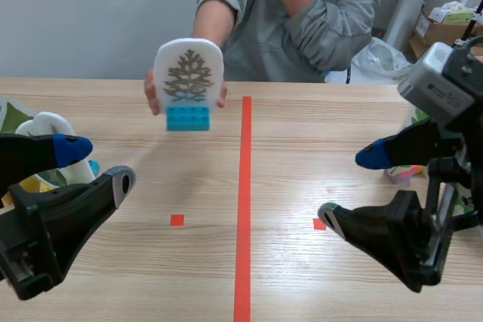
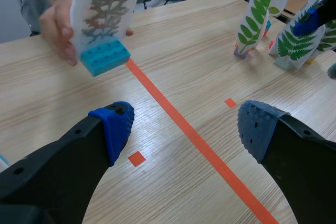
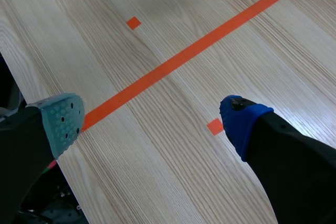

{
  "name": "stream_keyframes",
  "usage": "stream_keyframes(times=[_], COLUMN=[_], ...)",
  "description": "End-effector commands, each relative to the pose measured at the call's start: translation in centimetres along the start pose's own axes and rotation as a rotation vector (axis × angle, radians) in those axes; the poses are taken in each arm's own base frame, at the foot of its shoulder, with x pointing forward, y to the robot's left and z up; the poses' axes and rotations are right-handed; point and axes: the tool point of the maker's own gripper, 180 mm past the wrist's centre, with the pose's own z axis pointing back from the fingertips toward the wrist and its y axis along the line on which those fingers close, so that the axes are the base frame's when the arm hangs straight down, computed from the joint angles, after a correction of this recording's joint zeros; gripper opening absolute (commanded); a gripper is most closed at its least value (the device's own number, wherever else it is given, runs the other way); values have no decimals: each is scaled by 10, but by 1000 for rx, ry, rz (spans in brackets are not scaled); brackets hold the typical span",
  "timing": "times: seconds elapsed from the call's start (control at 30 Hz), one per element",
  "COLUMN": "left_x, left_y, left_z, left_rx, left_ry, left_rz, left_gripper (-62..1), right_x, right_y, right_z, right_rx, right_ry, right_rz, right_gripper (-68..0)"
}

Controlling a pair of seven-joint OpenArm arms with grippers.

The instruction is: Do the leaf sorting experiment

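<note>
White leaf card (image 1: 189,73) (image 2: 107,9), printed with a grey-brown branching leaf and mounted on a turquoise brick base (image 1: 188,118) (image 2: 105,59), is held by a person's hand (image 1: 152,90) (image 2: 58,24) near the far edge of the counter (image 1: 317,133). The card sits just left of the central orange-red tape line (image 1: 244,209). In the left wrist view the card is tilted and its base appears raised off the counter surface.

Left end effector (image 1: 98,165) (image 2: 186,127): fingers partly open, nothing between them, positioned over the near left part of the counter, well apart from the card.

Right end effector (image 1: 353,186) (image 3: 151,121): fingers spread wide, nothing between them, positioned over the near right part of the counter beside a small tape square.

Green leaf cards (image 2: 255,19) stand upright toward the right edge of the counter. Further cards (image 1: 47,124) stand at the left edge, partly hidden behind the left arm.
</note>
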Motion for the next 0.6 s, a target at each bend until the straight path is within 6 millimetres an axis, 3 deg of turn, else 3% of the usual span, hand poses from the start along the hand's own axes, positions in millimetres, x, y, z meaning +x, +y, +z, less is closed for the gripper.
stream_keyframes(times=[0.0,0.57], left_x=[10,10], left_y=[-2,-2], left_z=[-1,-1], left_rx=[-10,-10], left_ry=[-35,-35], left_rz=[10,16], left_gripper=[-172,-172], right_x=[6,3], right_y=[-6,-7], right_z=[4,3], right_rx=[-10,0], right_ry=[-21,-39], right_rz=[16,-39], right_gripper=[-145,-146])
